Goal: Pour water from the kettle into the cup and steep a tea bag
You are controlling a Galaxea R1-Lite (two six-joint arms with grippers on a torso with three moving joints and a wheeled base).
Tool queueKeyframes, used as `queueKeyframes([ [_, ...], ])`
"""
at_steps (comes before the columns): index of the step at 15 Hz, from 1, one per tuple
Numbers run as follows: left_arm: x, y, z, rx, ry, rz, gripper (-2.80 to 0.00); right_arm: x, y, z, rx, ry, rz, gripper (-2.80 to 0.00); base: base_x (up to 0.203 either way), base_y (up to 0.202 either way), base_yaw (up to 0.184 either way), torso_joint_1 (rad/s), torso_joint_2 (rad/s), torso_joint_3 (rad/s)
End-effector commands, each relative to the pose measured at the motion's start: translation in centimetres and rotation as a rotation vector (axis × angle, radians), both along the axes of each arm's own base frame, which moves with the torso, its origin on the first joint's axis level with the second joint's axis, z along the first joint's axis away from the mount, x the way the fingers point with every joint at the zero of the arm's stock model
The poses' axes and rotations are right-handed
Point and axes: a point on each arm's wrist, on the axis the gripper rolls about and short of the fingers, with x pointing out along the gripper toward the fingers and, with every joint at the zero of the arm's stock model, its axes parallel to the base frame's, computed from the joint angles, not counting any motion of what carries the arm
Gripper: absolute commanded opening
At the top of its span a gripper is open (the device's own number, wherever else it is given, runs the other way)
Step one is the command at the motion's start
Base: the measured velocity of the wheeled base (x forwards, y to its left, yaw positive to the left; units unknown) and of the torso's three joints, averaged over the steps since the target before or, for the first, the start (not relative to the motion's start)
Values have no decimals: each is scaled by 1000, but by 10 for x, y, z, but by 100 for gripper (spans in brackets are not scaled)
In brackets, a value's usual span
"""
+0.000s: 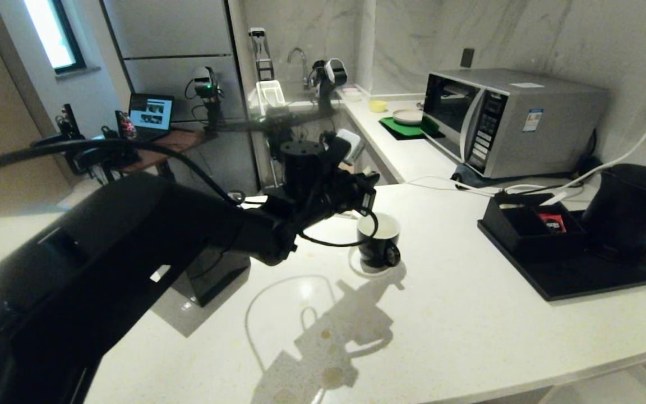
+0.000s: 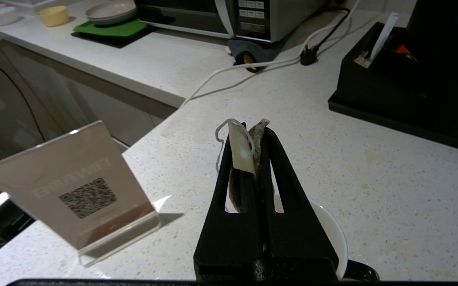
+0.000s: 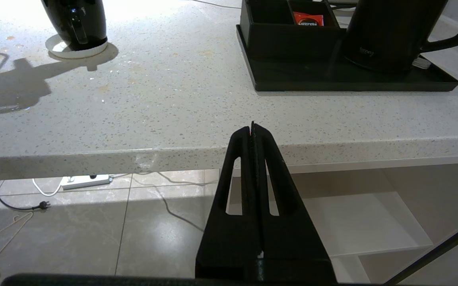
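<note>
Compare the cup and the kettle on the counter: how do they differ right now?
The cup is small, with a white inside; the kettle is far bigger and black all over. The cup stands on a white coaster on the bare counter; the kettle stands on a black tray. Both are black, upright, with side handles.

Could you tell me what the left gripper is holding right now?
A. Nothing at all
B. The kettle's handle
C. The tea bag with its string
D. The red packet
C. In the left wrist view the left gripper is shut on the tea bag, string looped at its tip, just above the cup.
</note>
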Motion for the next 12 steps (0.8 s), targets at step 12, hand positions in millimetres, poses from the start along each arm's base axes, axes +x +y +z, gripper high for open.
queueKeyframes([
  [12,-64,121,76,-25,-54,260,-280,0,0,0,-1,2,0,-280,0,0,0,0,0,0],
])
